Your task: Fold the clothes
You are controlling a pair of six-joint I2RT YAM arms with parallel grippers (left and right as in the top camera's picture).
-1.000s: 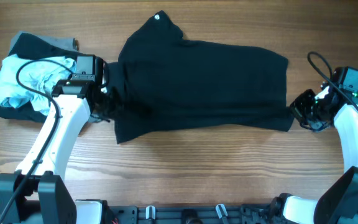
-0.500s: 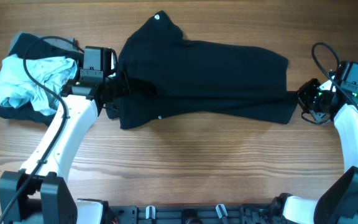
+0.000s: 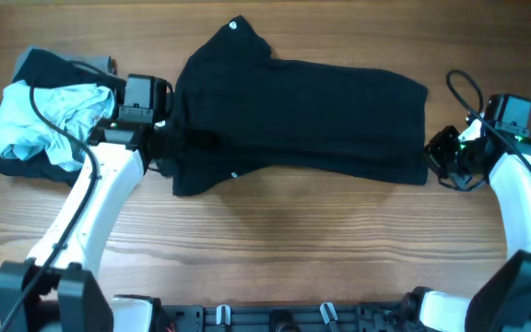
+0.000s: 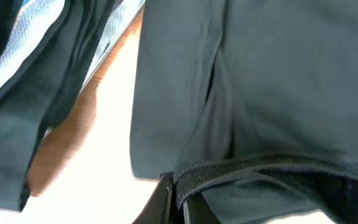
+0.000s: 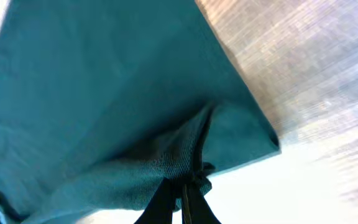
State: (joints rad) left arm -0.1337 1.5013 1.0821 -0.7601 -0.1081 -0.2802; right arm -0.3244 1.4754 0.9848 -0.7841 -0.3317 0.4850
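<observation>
A black garment (image 3: pixel 302 115) lies spread across the middle of the wooden table. My left gripper (image 3: pixel 166 143) is shut on its left hem; the left wrist view shows the fingers (image 4: pixel 179 199) pinching a seamed edge of the cloth (image 4: pixel 266 93). My right gripper (image 3: pixel 436 159) is shut on the garment's lower right corner; the right wrist view shows the fingers (image 5: pixel 182 196) clamped on a bunched fold of the cloth (image 5: pixel 104 99). The front edge of the garment is lifted and folded back over the rest.
A pile of clothes sits at the far left: a light blue garment (image 3: pixel 40 120) on a folded black one (image 3: pixel 7 152). They also show in the left wrist view (image 4: pixel 17 81). Bare wooden table (image 3: pixel 293 249) lies in front of the garment.
Both grippers have carried the garment's front edge away from me, folding it over. The left gripper rose from the table edge of the cloth; the right moved slightly left.
</observation>
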